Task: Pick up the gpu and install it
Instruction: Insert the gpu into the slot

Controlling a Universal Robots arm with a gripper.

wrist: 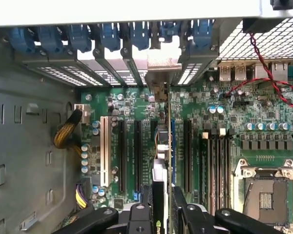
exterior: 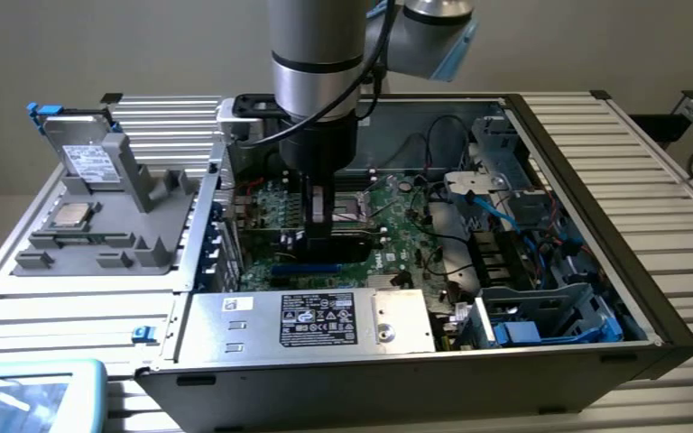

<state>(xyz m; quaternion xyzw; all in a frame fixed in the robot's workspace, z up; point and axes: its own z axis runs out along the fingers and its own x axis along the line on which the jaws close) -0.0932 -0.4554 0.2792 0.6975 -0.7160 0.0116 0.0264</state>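
Beige wall behind; a slatted aluminium table [exterior: 635,153] carries everything. A large black-and-grey computer case [exterior: 443,383] lies on its side, open upward. A silver-and-black robot arm [exterior: 317,54] reaches straight down into it. A wide green motherboard [wrist: 200,122] covers the case floor, with a row of long black expansion slots [wrist: 122,156] and a metal-framed processor socket [wrist: 263,195]. A silver boxy power supply [exterior: 322,320] with a printed label sits at the case's near edge. A grey moulded fixture [exterior: 142,198] stands on the table at the exterior view's left, beside the case, with a grey labelled drive [exterior: 87,158] propped in it.

The gpu [exterior: 353,245], a thin green card with a black heatsink block, stands upright over the motherboard, among the expansion slots. Its silver bracket end [wrist: 161,73] is up against the rear slot openings, under a row of blue plastic clips [wrist: 110,36]. Cannot tell whether it is seated. The black fingers [wrist: 136,217] are clamped on the gpu, one on each side of the heatsink.

A twisted red-and-black wire [wrist: 263,63] crosses the board's corner.
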